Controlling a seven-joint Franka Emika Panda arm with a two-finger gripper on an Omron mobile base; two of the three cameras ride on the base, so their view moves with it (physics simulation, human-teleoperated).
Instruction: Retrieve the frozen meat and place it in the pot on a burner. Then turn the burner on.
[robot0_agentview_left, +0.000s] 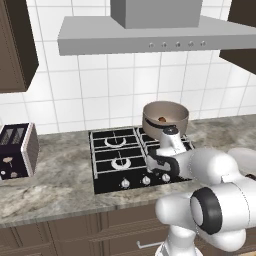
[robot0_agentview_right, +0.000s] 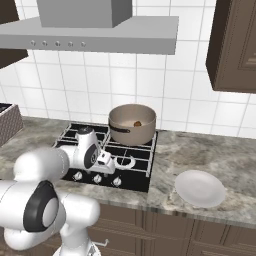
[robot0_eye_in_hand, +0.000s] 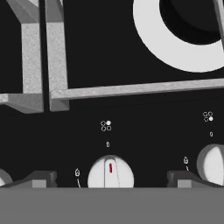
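Note:
The tan pot (robot0_agentview_left: 165, 116) (robot0_agentview_right: 132, 123) stands on the back right burner of the black cooktop (robot0_agentview_left: 107, 152). The frozen meat (robot0_agentview_left: 162, 119) (robot0_agentview_right: 137, 123), a small reddish-brown lump, lies inside it. My gripper (robot0_agentview_left: 159, 172) (robot0_agentview_right: 107, 165) (robot0_eye_in_hand: 110, 179) hangs low over the cooktop's front edge, open. Its fingertips (robot0_eye_in_hand: 39, 178) stand on either side of a silver knob (robot0_eye_in_hand: 110, 171) with a red mark, not touching it. A silver-ringed burner (robot0_eye_in_hand: 148, 37) under grey grate bars lies just beyond the knob.
Another knob (robot0_eye_in_hand: 214, 164) sits to the right of the one between my fingers. A white plate (robot0_agentview_right: 200, 188) lies on the counter right of the cooktop. A toaster (robot0_agentview_left: 17, 150) stands at the far left. The range hood (robot0_agentview_left: 150, 35) hangs overhead.

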